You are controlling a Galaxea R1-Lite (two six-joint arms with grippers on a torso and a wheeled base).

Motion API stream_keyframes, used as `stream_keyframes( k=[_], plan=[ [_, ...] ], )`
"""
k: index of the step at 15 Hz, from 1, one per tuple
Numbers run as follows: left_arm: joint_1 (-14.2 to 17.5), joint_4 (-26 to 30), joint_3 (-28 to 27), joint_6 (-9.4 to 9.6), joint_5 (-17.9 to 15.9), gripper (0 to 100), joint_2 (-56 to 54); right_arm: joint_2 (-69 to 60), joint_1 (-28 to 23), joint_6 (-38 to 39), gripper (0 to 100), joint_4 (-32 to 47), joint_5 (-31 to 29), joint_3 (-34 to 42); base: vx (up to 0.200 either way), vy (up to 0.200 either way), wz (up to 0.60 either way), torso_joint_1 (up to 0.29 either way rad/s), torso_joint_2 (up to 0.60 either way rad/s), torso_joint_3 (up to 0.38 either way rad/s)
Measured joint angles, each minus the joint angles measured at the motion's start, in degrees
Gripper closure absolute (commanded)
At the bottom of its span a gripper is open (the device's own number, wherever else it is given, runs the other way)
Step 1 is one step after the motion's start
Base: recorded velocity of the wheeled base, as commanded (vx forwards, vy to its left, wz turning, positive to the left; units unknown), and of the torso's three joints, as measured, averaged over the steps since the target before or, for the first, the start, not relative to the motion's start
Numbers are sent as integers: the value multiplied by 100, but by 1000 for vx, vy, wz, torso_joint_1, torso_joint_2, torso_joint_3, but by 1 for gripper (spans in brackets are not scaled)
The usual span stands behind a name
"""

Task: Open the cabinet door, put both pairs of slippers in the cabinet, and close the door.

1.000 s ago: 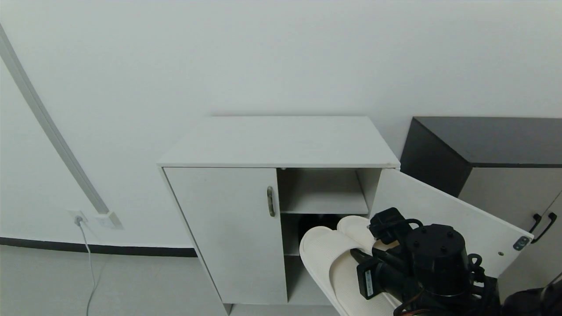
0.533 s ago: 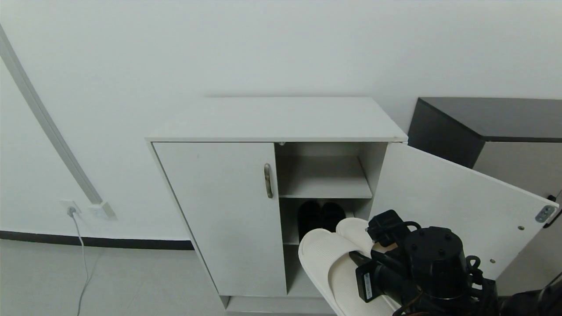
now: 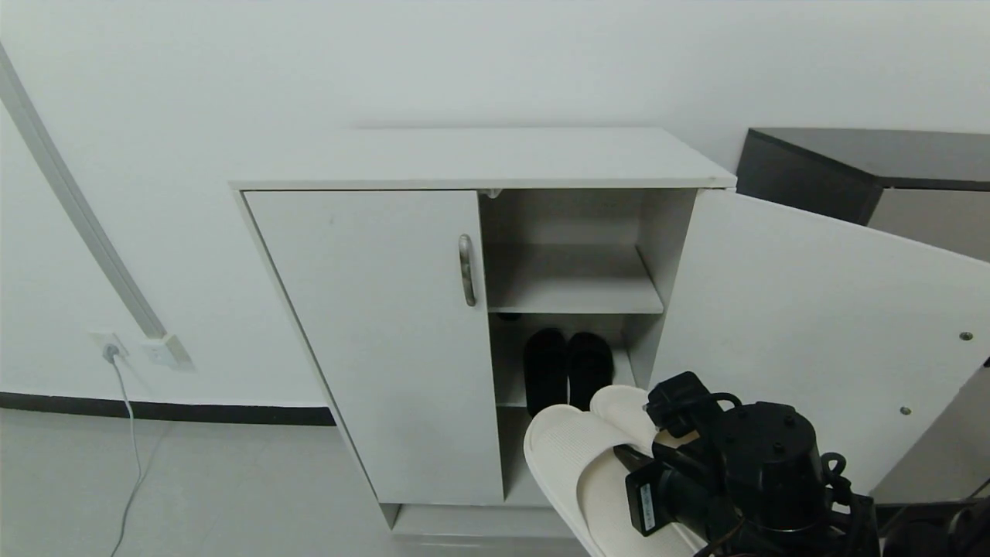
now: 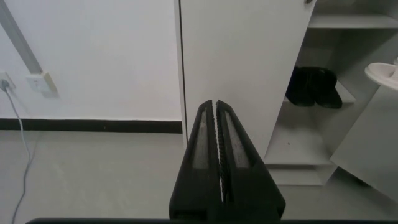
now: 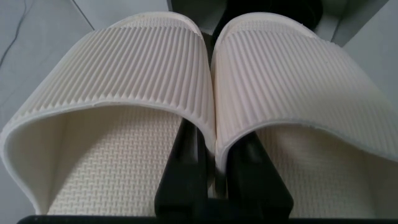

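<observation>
The white cabinet (image 3: 479, 158) stands against the wall with its right door (image 3: 812, 325) swung open and its left door (image 3: 379, 340) closed. A black pair of slippers (image 3: 567, 367) rests on the middle shelf, seen too as the black slippers (image 4: 314, 87). My right gripper (image 5: 212, 168) is shut on the inner edges of a cream pair of slippers (image 5: 205, 106), holding the cream slippers (image 3: 595, 456) side by side in front of the cabinet's lower opening. My left gripper (image 4: 216, 118) is shut and empty, well above the floor, facing the closed left door.
A dark cabinet (image 3: 866, 170) stands right of the open door. A wall socket with a cable (image 3: 108, 352) sits low at the left, under a slanted wall rail (image 3: 69, 193). The top shelf (image 3: 572, 282) and bottom shelf (image 4: 298, 143) hold nothing.
The head view has dropped, so the cabinet sits higher in the picture and the black slippers inside now show. The right gripper keeps the cream slippers in about the same place.
</observation>
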Motion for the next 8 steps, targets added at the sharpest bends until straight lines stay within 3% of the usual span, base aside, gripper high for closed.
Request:
stream_keyframes(
  k=[5, 8],
  plan=[
    [0, 0, 0, -4, 5, 100, 0, 11, 6, -1, 100, -13, 5, 6, 0, 0, 0, -41, 448, 396],
    [0, -5, 0, -1, 5, 100, 0, 24, 11, -1, 100, -39, 7, 6, 0, 0, 0, 1, 85, 77]
  ],
)
